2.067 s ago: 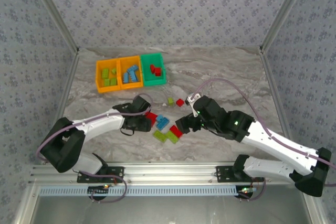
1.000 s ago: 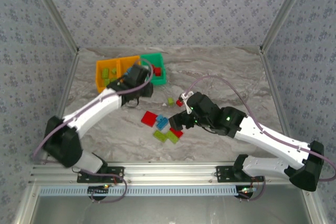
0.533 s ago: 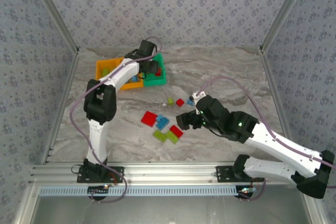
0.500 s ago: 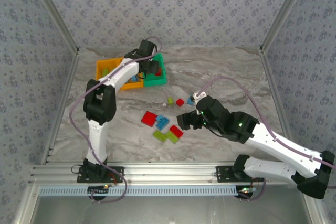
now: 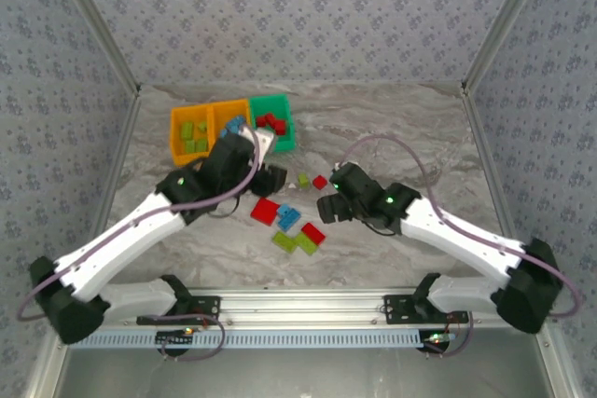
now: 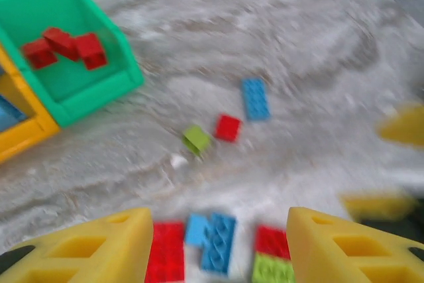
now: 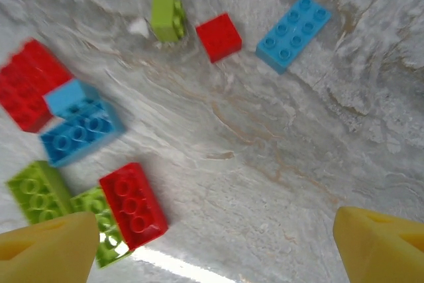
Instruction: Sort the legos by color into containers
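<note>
Three joined bins stand at the back left: an orange bin [image 5: 189, 133] with lime legos, an orange bin [image 5: 229, 124] with blue legos, and a green bin [image 5: 273, 123] holding red legos [image 6: 63, 43]. Loose legos lie mid-table: a flat red brick [image 5: 265, 211], a blue brick [image 5: 288, 218], lime bricks [image 5: 295, 242], a red brick [image 7: 132, 203], plus a small lime brick [image 7: 167, 16], a small red brick [image 7: 219, 36] and a blue brick [image 7: 293, 23]. My left gripper [image 5: 271, 180] hangs open above the pile's left side. My right gripper [image 5: 327, 205] hangs open at its right, holding nothing.
The marble tabletop [image 5: 392, 128] is bare to the right and behind the pile. Patterned walls and metal posts [image 5: 107, 44] enclose the table. The right arm's cable [image 5: 410, 160] arcs above the surface.
My left arm has swung back from over the green bin to the pile, open; the bin now holds more red. The right gripper moved slightly down.
</note>
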Motion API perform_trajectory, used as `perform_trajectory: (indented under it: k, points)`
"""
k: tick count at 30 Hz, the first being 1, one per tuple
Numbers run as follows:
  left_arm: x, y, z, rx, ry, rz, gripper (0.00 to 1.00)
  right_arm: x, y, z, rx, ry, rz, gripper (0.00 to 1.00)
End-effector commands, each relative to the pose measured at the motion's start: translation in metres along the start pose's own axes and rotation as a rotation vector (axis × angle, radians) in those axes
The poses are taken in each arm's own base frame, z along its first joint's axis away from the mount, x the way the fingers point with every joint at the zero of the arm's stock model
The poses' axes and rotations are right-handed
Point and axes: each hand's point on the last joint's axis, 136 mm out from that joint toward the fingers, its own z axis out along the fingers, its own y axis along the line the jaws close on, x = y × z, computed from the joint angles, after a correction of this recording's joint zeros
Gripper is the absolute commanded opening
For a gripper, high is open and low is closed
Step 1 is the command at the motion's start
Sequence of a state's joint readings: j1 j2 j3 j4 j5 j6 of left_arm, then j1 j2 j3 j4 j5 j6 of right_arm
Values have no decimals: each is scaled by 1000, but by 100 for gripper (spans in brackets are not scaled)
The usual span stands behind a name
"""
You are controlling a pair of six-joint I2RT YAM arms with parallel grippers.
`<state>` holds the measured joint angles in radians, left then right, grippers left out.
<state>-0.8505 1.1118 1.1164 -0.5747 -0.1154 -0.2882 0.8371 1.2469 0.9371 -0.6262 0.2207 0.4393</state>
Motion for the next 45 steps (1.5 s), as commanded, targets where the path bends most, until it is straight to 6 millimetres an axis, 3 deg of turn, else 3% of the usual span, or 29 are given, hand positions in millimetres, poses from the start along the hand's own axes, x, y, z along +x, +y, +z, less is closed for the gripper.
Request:
perform_trajectory:
  k: [1,5,8,13,19,21,27,32,40,45]
  points:
    - [60,6,-26,-21,159,125,59,-10,9,27,-49,45,-169,92]
    - [89,4,-59,58,174,180,70,-22,-7,72,8,127,-263,84]
    - [96,13,-70,48,134,182,78,-38,-10,97,-27,139,-281,80]
    - [104,2,-72,127,136,200,98,-59,-3,127,-74,165,-337,77]
    - [112,4,-61,111,183,222,99,-71,2,153,-130,185,-320,68]
    - [113,4,-60,111,187,223,99,-66,2,160,-131,215,-321,65]
    - [110,4,-61,111,171,224,99,-48,-2,168,-125,264,-319,63]
    - [110,6,-61,104,169,230,99,-37,-7,173,-99,306,-328,52]
    - [110,7,-61,104,162,220,99,-25,-4,164,-145,310,-328,51]
    - [109,8,-61,107,161,212,99,-30,-6,173,-104,293,-323,35]
